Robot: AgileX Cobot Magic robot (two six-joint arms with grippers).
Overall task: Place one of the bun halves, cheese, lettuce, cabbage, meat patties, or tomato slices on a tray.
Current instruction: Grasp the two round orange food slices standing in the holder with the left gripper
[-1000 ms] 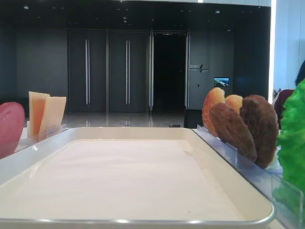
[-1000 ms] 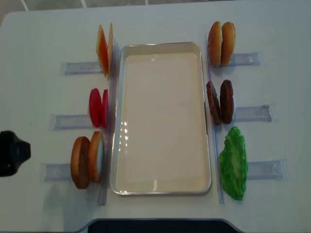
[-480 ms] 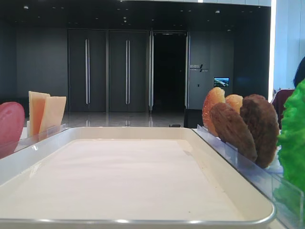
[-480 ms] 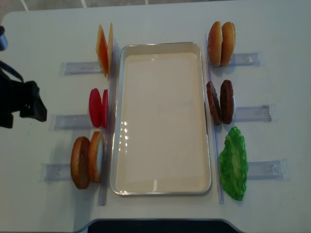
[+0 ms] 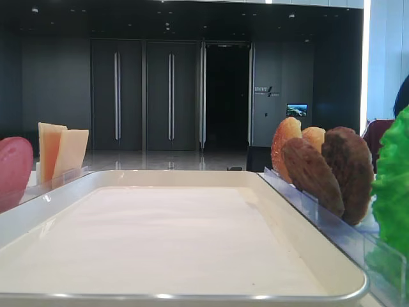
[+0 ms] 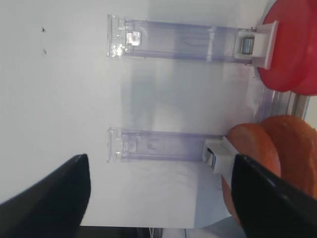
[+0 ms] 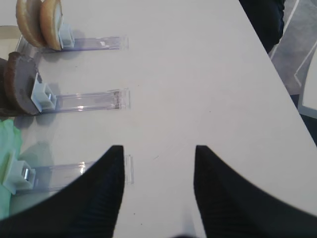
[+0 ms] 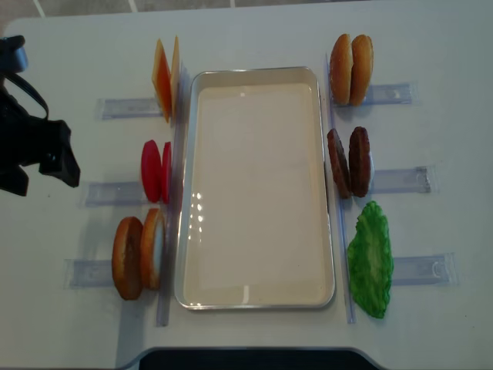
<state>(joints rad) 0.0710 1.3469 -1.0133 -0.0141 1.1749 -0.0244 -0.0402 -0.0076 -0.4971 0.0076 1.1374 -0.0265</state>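
Observation:
The cream tray (image 8: 254, 185) lies mid-table with nothing on it. Left of it stand cheese (image 8: 166, 77), tomato slices (image 8: 155, 169) and two bun halves (image 8: 139, 254). To its right are more bun halves (image 8: 350, 69), meat patties (image 8: 348, 162) and lettuce (image 8: 370, 258). No separate cabbage is in view. My left gripper (image 8: 48, 158) hovers at the far left, open and holding nothing, with the bun (image 6: 267, 158) beside its right finger. My right gripper (image 7: 158, 168) is open over bare table, right of the patties (image 7: 20, 84).
Clear plastic holders (image 8: 127, 108) (image 8: 400, 179) stick out sideways from each food pair. The table's right edge (image 7: 277, 84) runs near my right gripper. A dark strip (image 8: 246, 358) borders the table's front.
My left arm has come up from the lower-left edge of the top view and now sits level with the tomato slices. The food, tray and right gripper have not moved.

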